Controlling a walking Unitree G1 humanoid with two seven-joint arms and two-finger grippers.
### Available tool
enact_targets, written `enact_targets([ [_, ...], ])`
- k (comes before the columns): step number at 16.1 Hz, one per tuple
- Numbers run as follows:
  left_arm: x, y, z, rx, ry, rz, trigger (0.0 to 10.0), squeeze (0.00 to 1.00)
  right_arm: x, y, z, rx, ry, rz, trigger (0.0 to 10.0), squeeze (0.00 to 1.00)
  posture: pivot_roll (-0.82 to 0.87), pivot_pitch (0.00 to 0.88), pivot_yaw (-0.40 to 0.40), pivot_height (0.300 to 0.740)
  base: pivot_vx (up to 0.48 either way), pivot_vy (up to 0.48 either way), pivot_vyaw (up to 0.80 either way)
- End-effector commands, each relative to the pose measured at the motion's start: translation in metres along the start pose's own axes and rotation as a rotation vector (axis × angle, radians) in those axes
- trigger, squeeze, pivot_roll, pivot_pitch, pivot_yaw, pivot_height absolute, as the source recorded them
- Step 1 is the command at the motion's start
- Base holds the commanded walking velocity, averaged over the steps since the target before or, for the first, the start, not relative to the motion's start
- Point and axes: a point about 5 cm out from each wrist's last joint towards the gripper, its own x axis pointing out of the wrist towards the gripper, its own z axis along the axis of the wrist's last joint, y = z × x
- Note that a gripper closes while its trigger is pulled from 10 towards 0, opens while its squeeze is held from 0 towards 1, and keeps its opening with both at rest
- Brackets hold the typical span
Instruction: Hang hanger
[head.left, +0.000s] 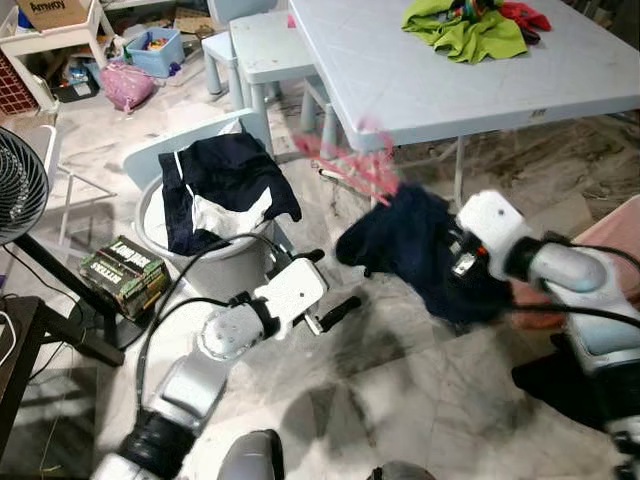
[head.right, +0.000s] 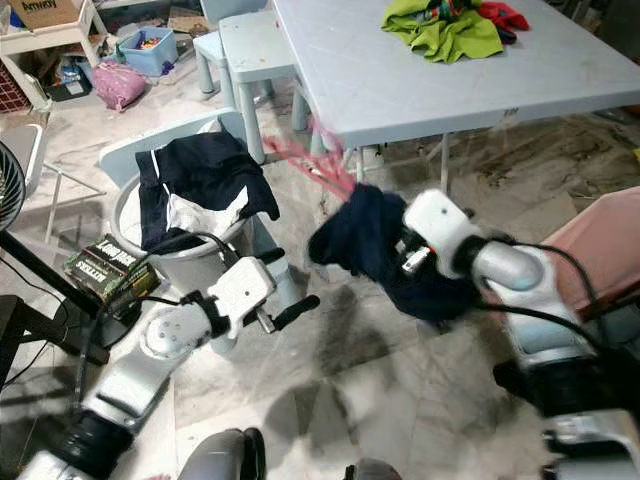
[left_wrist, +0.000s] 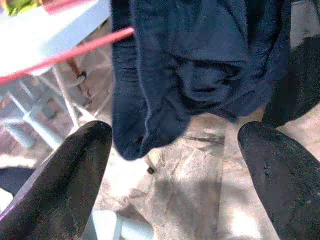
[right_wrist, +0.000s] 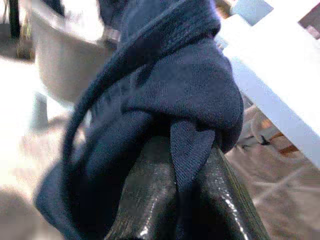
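A dark navy garment (head.left: 415, 250) hangs in the air in front of the table, bunched around my right gripper (right_wrist: 182, 145), which is shut on a fold of it. A pink hanger (head.left: 350, 160) sticks out of the garment's upper left towards the table leg, blurred; its thin bar (left_wrist: 65, 52) runs past the cloth in the left wrist view. My left gripper (head.left: 330, 285) is open a little below and to the left of the garment, its fingers (left_wrist: 65, 185) pointing at the cloth without touching it.
A pale laundry basket (head.left: 150, 215) with dark and white clothes stands at the left. Behind is a light blue table (head.left: 420, 80) carrying green clothes (head.left: 470, 35), and a small stool (head.left: 265, 45). A fan (head.left: 15, 185) and a box (head.left: 125, 275) stand at the left.
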Motion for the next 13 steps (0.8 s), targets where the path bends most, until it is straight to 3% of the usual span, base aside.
enact_targets([
  [1,-0.005,-0.001,0.002,0.022,-0.015,-0.03,10.0,1.0,-0.004,-0.005,0.001,-0.085,0.002,0.039,10.0,0.0,-0.03,0.067,0.039,0.74,0.0,0.0,0.0],
  [3,-0.016,0.0,-0.004,0.029,-0.013,-0.06,10.0,1.0,-0.014,-0.006,-0.007,-0.142,0.033,0.213,10.0,0.0,-0.03,0.069,0.04,0.74,0.0,0.0,0.0],
  [4,-0.022,0.002,-0.009,0.049,-0.002,-0.073,10.0,1.0,-0.017,-0.004,-0.009,-0.118,0.039,0.327,10.0,0.0,-0.03,0.069,0.04,0.74,0.0,0.0,0.0],
  [8,-0.03,0.006,-0.013,0.049,0.005,-0.052,10.0,1.0,-0.021,-0.001,-0.013,-0.093,0.047,0.491,10.0,0.0,-0.03,0.074,0.035,0.74,0.0,0.0,0.0],
  [13,-0.027,0.002,-0.013,0.027,-0.015,-0.085,10.0,1.0,-0.029,0.002,-0.01,-0.087,0.031,0.648,10.0,0.0,-0.03,0.074,0.039,0.74,0.0,0.0,0.0],
])
